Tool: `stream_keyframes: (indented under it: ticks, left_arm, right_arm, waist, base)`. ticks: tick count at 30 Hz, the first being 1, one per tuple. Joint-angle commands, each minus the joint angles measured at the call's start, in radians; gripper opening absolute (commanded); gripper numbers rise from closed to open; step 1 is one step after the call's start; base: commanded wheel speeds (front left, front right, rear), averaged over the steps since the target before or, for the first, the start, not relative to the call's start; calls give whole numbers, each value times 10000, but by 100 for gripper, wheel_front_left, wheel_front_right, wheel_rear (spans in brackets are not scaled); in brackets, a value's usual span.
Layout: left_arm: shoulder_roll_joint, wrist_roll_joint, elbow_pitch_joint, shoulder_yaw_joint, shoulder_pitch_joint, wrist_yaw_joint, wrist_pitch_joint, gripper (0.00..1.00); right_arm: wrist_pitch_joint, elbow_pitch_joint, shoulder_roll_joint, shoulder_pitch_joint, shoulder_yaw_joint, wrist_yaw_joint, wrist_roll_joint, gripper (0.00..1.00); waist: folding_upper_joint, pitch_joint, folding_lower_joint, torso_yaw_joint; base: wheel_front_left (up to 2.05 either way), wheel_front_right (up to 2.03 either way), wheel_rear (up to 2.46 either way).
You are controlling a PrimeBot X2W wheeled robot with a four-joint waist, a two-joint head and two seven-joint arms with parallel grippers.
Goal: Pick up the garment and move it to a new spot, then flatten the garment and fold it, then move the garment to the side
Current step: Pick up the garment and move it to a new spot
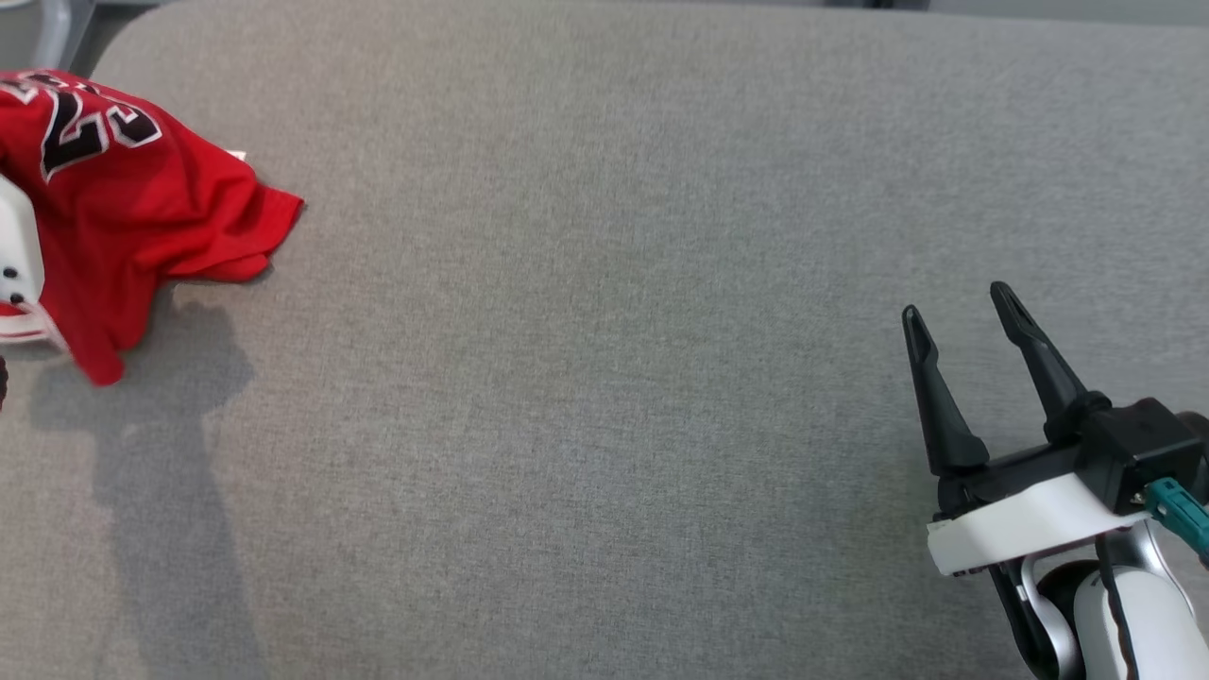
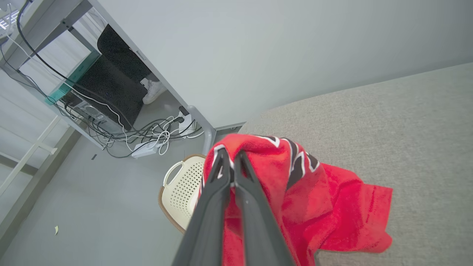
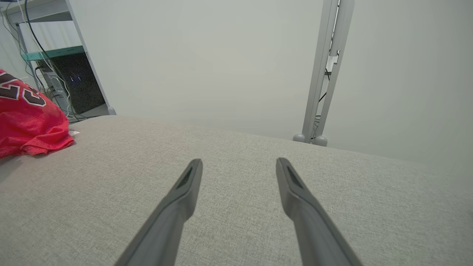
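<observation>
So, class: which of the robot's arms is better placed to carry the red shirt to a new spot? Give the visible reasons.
Left. The left gripper is shut on the red shirt at its edge. The right gripper is open and empty over the bare grey surface, well away from the shirt.

Place: lab or office workroom
Signs: computer tower (image 2: pixel 105 92) under metal desk (image 2: pixel 55 18); tangled cables (image 2: pixel 147 131); power strip (image 2: pixel 142 149) on floor
</observation>
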Motion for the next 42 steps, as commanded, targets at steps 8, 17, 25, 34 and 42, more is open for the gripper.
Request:
stream_keyframes:
  ticks: [8,17,25,34,42]
  left_arm:
    - [-254,209,-1254,-983,-636,-332,343,0]
    - [-1310,-1139,-3898,-3049,-500,-401,1204,0]
    - [-2196,-2364,-5353,-3762,1014,-295,1519,0]
    - [-3273,-2796,-3247,-3793,2916,573,19,0]
    - [-3293,-2916,-1071,-3398,2980,939,-1603,91]
  right_arm:
    - [-514,603,-47,367,-206,1,503,100]
    - [-792,1011,-46,697,-372,1,857,100]
    - [-887,1089,-46,736,-338,1,1093,100]
    - [-1130,1345,-47,390,-201,1,1303,100]
    - [-1259,1525,-47,342,-266,1,1274,100]
  waist:
    - [0,-1479,0,-614]
    - [0,-2453,0,-1499]
    - [0,-2220,0,-2258]
    - [0,-1659,0,-2957]
    - [0,-1549,0,-3158]
  base:
    - [0,0,0]
    - [0,0,0]
    - [0,0,0]
    - [0,0,0]
    - [0,0,0]
